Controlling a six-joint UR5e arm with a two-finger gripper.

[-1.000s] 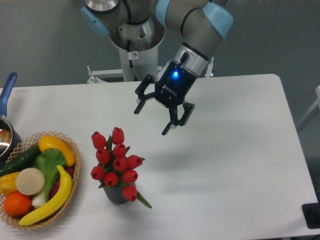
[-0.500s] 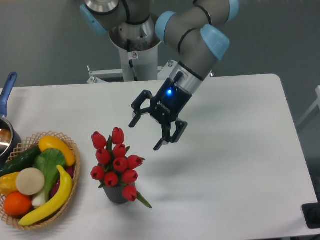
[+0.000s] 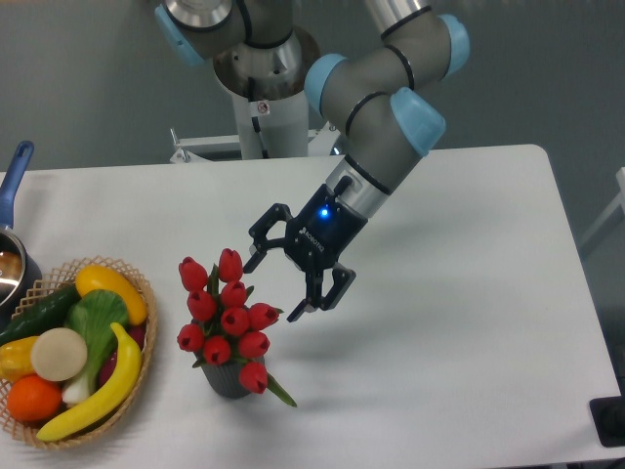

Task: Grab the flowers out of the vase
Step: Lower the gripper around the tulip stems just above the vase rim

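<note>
The tool point(image 3: 277, 281) hangs with its jaws spread wide and nothing between them, tilted down toward the flowers point(image 3: 227, 318), which sit just below and to its side, nearly touching the nearer fingertip. The bunch stands upright in the vase point(image 3: 229, 379), a short dark ribbed cup on the tabletop point(image 3: 459, 322), with red buds fanning out above the rim and a green leaf drooping over the near side.

To my eye the bunch looks light and fairly springy, plastic or fabric, so the buds would probably squash or slip if pinched at the top. The firmer hold is likely lower, where the stems gather just above the rim, though the buds crowd that spot and hide most of it. The vase looks small and light too, so it may tip or lift along with the stems.

Farther off beyond the flowers sits a wicker basket point(image 3: 137, 293) of toy fruit, and a pot with a blue handle point(image 3: 17, 166) at the edge; neither blocks the approach.
</note>
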